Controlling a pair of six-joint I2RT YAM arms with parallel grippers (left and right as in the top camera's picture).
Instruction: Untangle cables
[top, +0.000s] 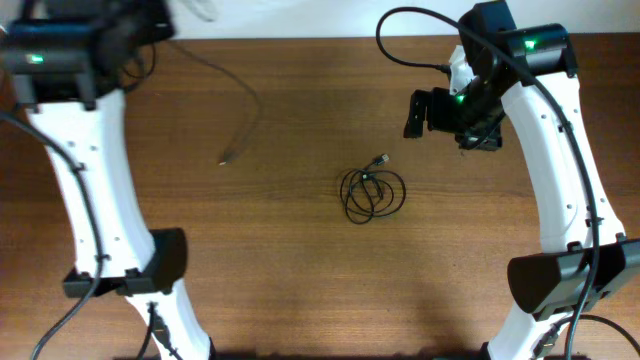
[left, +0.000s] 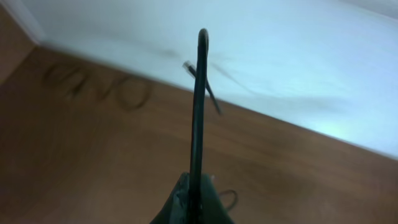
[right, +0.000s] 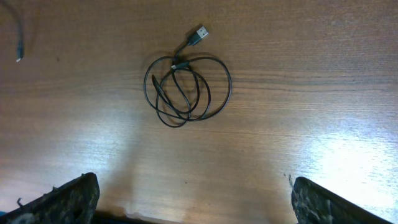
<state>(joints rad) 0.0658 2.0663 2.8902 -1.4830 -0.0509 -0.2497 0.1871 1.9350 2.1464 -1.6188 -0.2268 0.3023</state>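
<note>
We judge one cable separated, the left gripper clamped on it; the coiled bundle is left to untangle, right gripper jaws apart.

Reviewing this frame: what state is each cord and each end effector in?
coiled thin black cord with a silver-tipped plug: lying in overlapping loops, untouched.
long thin black cord: drawn out in a line, apart from the coil, one end gripped.
left end effector: shut on the long thin black cord; view blurred.
right end effector: open wide, empty, above the coil.
</note>
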